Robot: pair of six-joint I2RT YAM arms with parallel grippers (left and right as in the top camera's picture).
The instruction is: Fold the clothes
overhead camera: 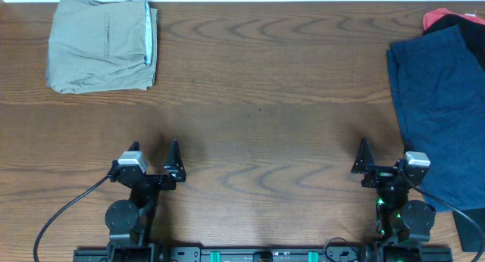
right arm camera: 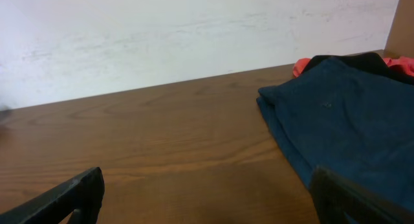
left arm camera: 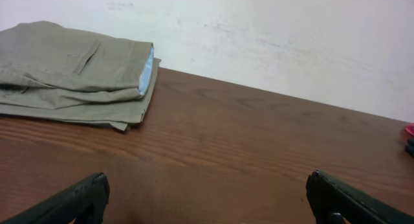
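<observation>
The dark navy-blue shorts (overhead camera: pixel 443 110) lie spread flat at the right edge of the table, running from back to front. They also show in the right wrist view (right arm camera: pixel 349 114), to the right of the fingers. My right gripper (overhead camera: pixel 388 154) is open and empty near the front edge, its right finger beside the shorts' left edge; in its own view (right arm camera: pixel 208 182) only bare wood lies between the fingers. My left gripper (overhead camera: pixel 154 152) is open and empty at the front left, far from the shorts; its own view (left arm camera: pixel 207 185) also shows bare wood between the fingers.
Folded khaki-beige shorts with a light-blue lining (overhead camera: pixel 102 44) lie at the back left, also in the left wrist view (left arm camera: pixel 71 72). A red garment (overhead camera: pixel 438 18) and a black one (overhead camera: pixel 468 23) lie behind the navy shorts. A white wall (right arm camera: pixel 194 30) backs the wooden table (overhead camera: pixel 258 103).
</observation>
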